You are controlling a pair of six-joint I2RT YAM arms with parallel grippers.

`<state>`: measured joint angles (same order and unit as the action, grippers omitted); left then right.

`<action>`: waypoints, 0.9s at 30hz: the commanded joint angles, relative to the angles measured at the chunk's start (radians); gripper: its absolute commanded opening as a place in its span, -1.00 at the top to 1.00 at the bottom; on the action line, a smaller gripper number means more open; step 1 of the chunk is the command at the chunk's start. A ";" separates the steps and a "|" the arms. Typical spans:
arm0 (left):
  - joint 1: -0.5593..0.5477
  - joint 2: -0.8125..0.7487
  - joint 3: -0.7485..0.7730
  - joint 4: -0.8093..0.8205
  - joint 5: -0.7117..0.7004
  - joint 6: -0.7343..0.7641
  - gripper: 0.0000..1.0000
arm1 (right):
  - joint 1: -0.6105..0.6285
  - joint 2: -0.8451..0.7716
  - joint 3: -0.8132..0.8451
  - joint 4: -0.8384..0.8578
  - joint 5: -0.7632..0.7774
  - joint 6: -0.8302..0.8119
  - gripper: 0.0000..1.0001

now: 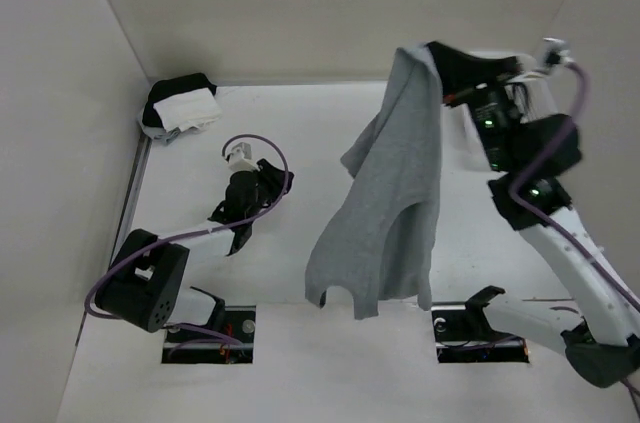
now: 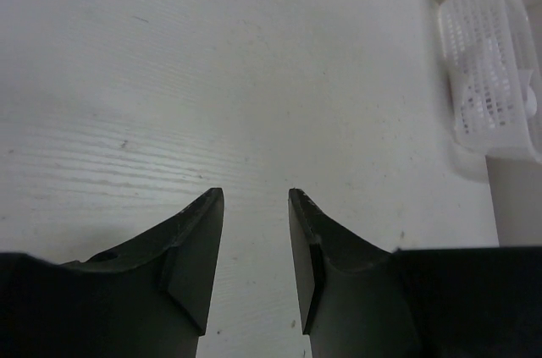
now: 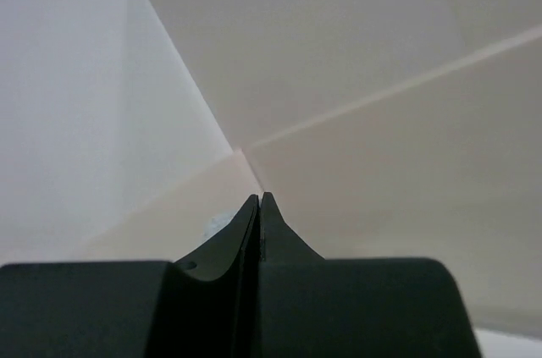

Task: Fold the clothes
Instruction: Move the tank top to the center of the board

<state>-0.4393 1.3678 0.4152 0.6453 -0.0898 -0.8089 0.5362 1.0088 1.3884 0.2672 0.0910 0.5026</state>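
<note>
Table (image 1: pixel 300 113) is open across centre and left. A black-and-white cloth bundle (image 1: pixel 182 106) sits in the upper-left corner by the walls. Left gripper (image 2: pixel 256 193) hovers low over bare table, jaws part open, empty. Right arm is raised at upper right, and the right gripper (image 3: pixel 260 197) is pinched on the grey tank top (image 1: pixel 385 203). The top hangs with its long axis running from upper right to lower centre.

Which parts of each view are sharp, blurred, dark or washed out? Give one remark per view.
Top external: even light, no hard shadows, grey tank top crisp. Left wrist: table grain sharp, left claw dark, white mesh basket washed out. Right wrist: right claw nearly black, walls behind soft and featureless.
</note>
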 commanded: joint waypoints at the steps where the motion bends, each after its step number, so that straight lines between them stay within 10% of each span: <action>1: 0.038 -0.041 -0.023 0.040 0.016 -0.030 0.29 | 0.011 0.176 -0.213 0.021 0.038 0.120 0.95; 8: 0.035 -0.033 -0.012 0.013 -0.001 -0.013 0.30 | -0.188 0.529 -0.290 0.092 0.076 0.209 0.53; 13: 0.003 0.008 0.017 -0.035 -0.008 0.014 0.31 | -0.221 0.455 -0.325 -0.006 0.029 0.137 0.00; 19: -0.170 -0.013 0.105 -0.244 -0.049 0.141 0.45 | -0.028 0.231 -0.638 -0.170 0.061 0.163 0.84; 27: -0.247 -0.130 0.068 -0.561 -0.141 0.165 0.31 | 0.486 0.053 -0.761 -0.491 0.044 0.261 0.37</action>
<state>-0.6998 1.3083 0.4931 0.2375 -0.2005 -0.6506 0.8768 1.1175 0.6399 -0.0750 0.1364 0.6930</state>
